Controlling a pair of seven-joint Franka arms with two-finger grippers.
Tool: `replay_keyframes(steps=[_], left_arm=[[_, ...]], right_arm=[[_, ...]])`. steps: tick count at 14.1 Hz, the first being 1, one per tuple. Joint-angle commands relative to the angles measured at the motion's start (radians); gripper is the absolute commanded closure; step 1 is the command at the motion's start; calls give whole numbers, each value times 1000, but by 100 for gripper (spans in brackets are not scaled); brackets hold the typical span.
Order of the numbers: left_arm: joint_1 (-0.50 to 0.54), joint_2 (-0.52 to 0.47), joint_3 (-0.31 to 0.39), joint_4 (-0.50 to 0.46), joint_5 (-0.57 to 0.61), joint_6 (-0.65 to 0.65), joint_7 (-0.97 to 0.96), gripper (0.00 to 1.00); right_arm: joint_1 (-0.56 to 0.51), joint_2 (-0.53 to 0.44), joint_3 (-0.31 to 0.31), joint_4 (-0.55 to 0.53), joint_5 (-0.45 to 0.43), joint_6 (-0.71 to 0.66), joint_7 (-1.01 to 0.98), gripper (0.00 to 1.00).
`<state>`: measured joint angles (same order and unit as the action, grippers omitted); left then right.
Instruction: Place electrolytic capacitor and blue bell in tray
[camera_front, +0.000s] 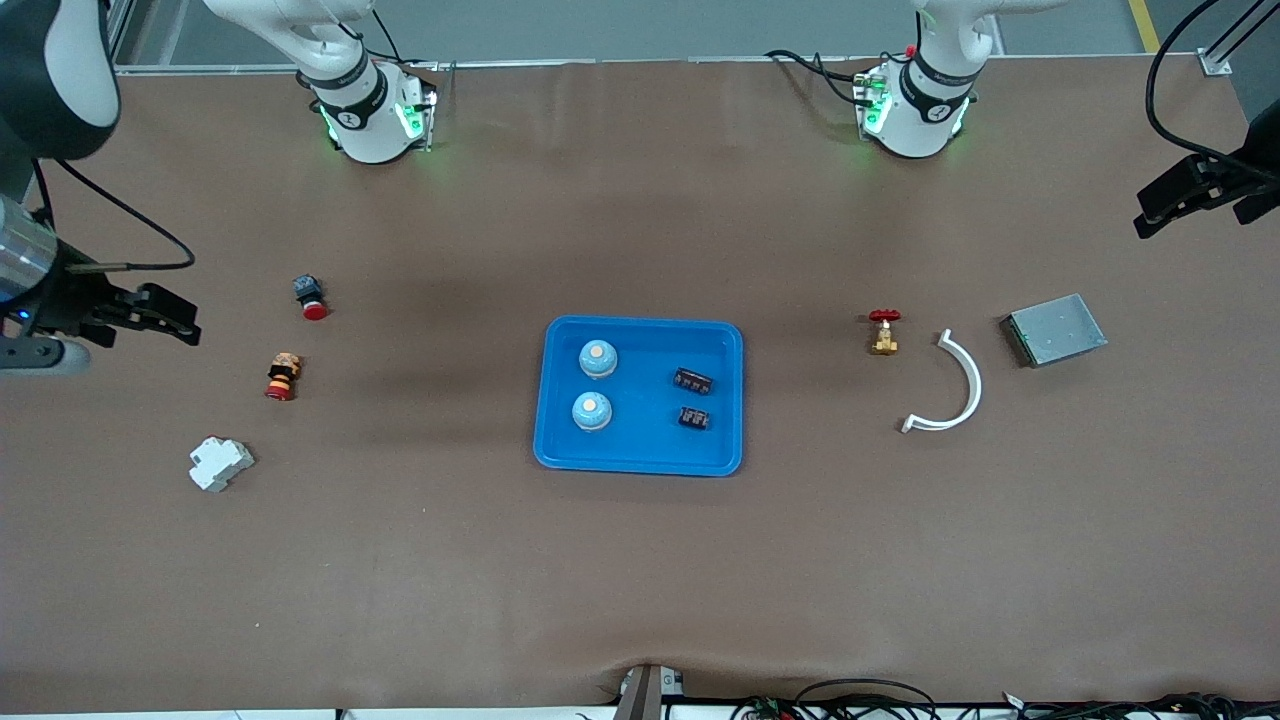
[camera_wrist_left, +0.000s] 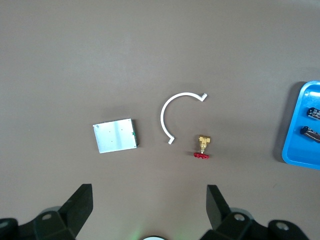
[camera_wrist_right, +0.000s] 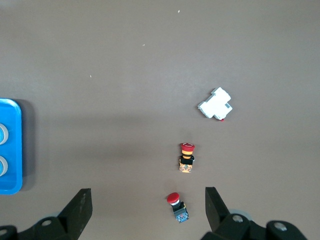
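On the brown table (camera_front: 640, 580) your left gripper (camera_wrist_left: 150, 210) and right gripper (camera_wrist_right: 148, 207) hang wide open (holding nothing), bells (camera_front: 598, 359) and capacitors (camera_front: 693, 380) lying in the blue tray (camera_front: 640, 462).

The shallow bright blue plastic tray (camera_wrist_left: 304, 125) is cut off by the edge in the left wrist view, so only one end shows, with two small black parts (camera_wrist_left: 311, 131) too small to tell apart. In the right wrist view only a strip of it appears, and the two pale blue round bells (camera_wrist_right: 2, 150) inside are half cropped. The front view cuts off both arms above their bases.
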<state>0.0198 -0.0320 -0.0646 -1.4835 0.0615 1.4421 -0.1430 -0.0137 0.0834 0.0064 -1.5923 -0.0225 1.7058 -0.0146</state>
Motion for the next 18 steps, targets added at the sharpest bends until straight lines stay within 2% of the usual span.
replay_keyframes(steps=[1,7,10,18], left_arm=[[-3,-19,6,-17,-19,11,14,0],[-3,-25,8,-17,-17,6,16,0],[-3,-25,6,-17,-17,3,14,0],[-11,-17,2,-21,-17,3,16,0]], right_arm=[[-38,-48,18,-12,-11,-24,-1,0],[-42,-82,-19,-3,-10,-63,-4,0],[-42,-76,-19,49,-10,-104,8,0],[-48,-76,-19,80,-10,-126,4,0]])
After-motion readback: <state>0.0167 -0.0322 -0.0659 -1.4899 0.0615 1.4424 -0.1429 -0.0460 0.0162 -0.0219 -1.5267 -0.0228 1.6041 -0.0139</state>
